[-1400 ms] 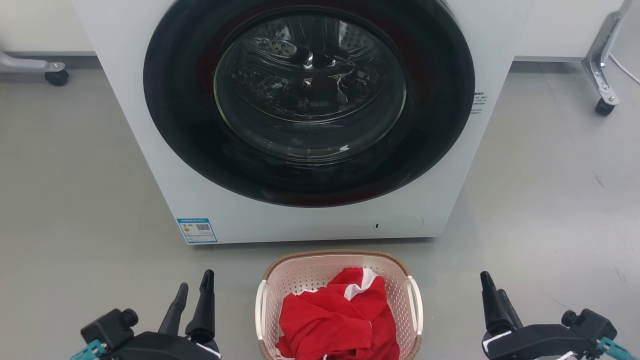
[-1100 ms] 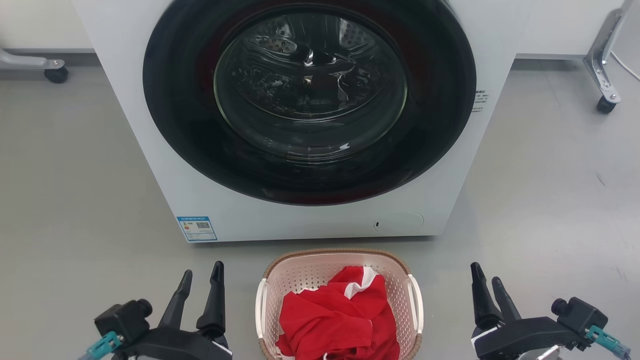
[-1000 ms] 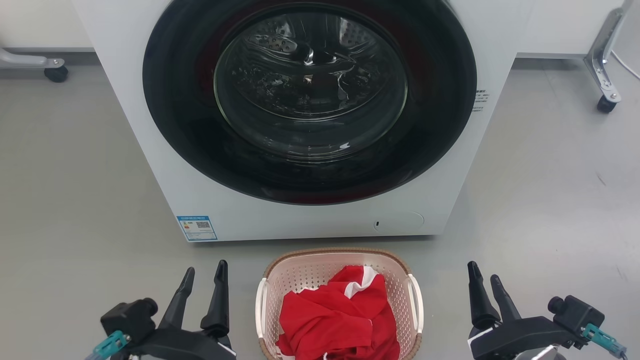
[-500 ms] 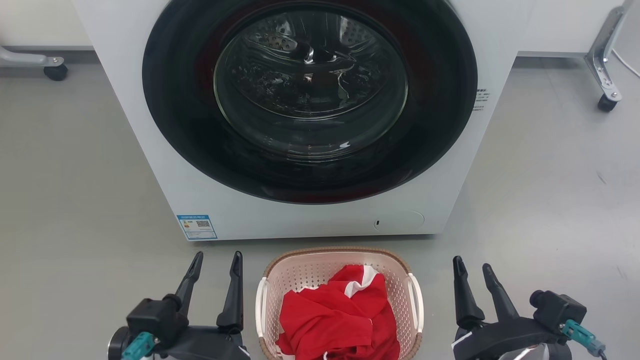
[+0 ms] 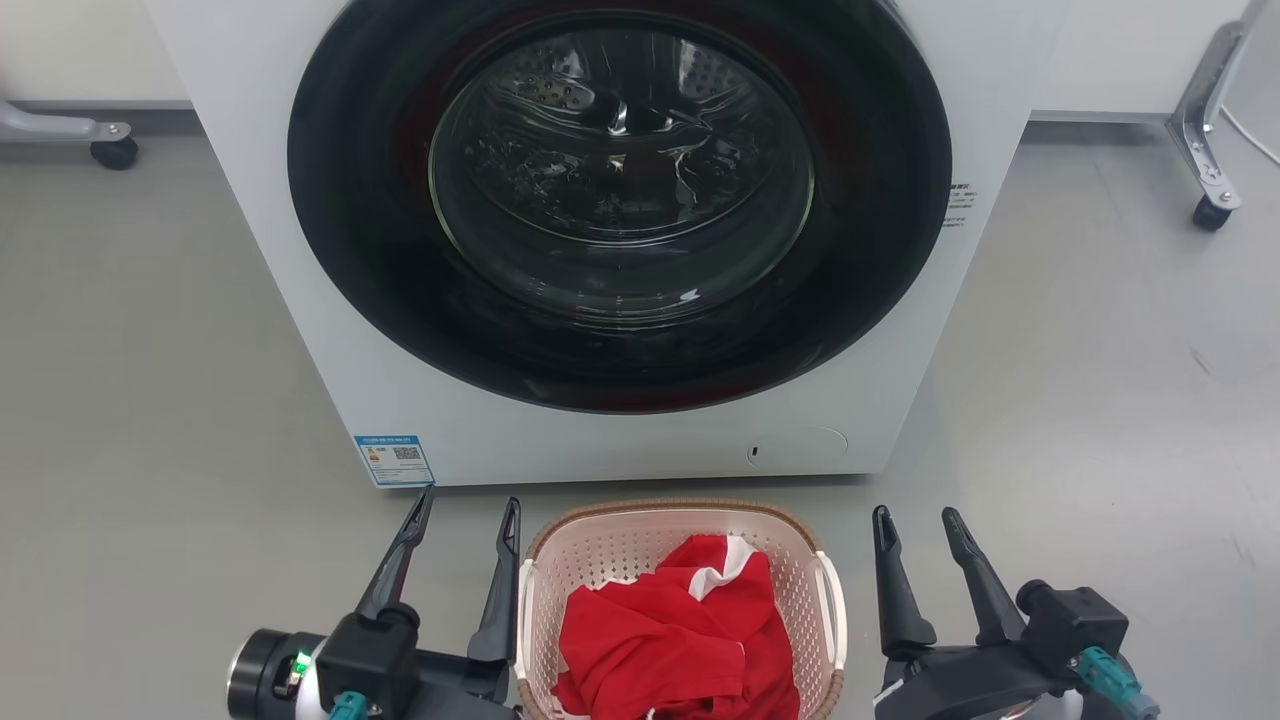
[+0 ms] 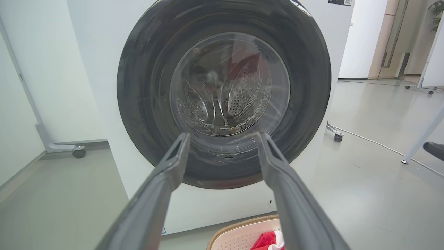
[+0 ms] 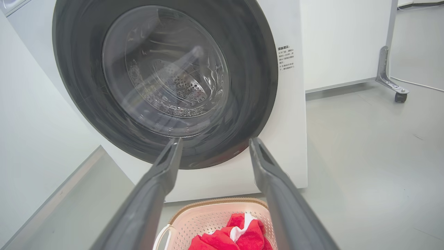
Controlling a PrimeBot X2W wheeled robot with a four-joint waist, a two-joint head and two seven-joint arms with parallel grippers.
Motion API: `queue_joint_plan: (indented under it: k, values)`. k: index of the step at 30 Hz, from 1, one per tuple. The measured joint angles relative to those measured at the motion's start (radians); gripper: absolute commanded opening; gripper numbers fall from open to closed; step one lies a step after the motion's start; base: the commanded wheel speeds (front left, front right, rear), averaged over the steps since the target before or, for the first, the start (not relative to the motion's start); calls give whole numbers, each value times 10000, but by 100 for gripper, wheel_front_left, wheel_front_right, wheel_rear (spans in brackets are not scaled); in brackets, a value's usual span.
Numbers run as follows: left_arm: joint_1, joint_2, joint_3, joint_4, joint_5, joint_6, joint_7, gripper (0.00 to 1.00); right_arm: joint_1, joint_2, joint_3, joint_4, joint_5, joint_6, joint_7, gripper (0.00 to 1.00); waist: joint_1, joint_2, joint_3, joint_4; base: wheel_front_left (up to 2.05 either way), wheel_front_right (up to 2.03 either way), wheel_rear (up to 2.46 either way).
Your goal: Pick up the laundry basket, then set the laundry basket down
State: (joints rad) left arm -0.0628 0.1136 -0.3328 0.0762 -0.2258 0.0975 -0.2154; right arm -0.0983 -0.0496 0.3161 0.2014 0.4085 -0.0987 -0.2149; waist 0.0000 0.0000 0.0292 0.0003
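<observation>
While you look down from the head view, the laundry basket [image 5: 680, 507] stands on the floor [image 5: 150, 400] just before the washer [image 5: 600, 450], below its door, with a red garment [image 5: 680, 630] inside. Your left hand [image 5: 470, 497] hovers before the washer's lower left corner, fingers spread and empty. Your right hand [image 5: 914, 511] hovers before its lower right corner, likewise spread and empty. Through the left wrist view, the parted fingers frame the washer's door. Through the right wrist view, the fingers stand apart below that door, and the basket lies at the washer's foot.
</observation>
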Motion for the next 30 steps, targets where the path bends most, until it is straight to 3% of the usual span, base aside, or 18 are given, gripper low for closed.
queue_joint_plan:
  k: [10, 30]
  values:
    - [101, 15, -153, -190, 1239, 265, -345, 100, 3, -17, 360, -226, -1331, -261, -347, 100, 0, 0, -36, 1, 0, 0, 0]
    - [247, -146, 63, -88, 1064, 265, -378, 100, 6, -17, 240, -313, -1453, -261, -349, 100, 0, 0, 28, -6, 0, 0, 0]
